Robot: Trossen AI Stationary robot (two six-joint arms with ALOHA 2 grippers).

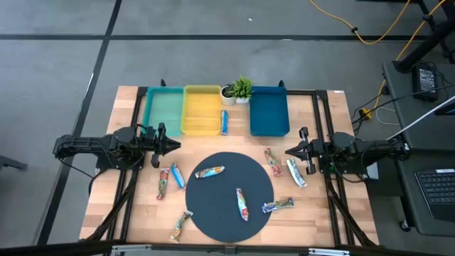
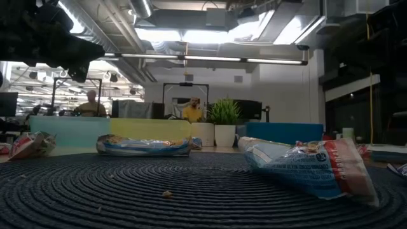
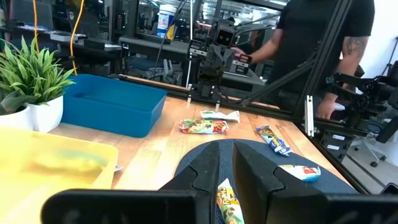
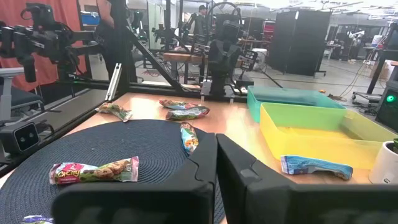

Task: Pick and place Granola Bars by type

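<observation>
Granola Bars (image 1: 210, 172) lie scattered on and around the dark round mat (image 1: 213, 213): two rest on the mat, one toward its far edge and one (image 1: 242, 204) near its middle. A blue-wrapped bar (image 1: 277, 205) sits at the mat's right edge, two more (image 1: 272, 161) lie just right of the mat, and three (image 1: 163, 183) lie off its left side. One blue bar (image 1: 224, 122) lies beyond the mat, just beside the yellow tray (image 1: 201, 109), between it and the blue tray (image 1: 269, 111). The left gripper (image 1: 173, 145) hovers left of the mat, fingers nearly together and holding nothing. The right gripper (image 1: 290, 151) hovers right of the mat, fingers closed and empty.
</observation>
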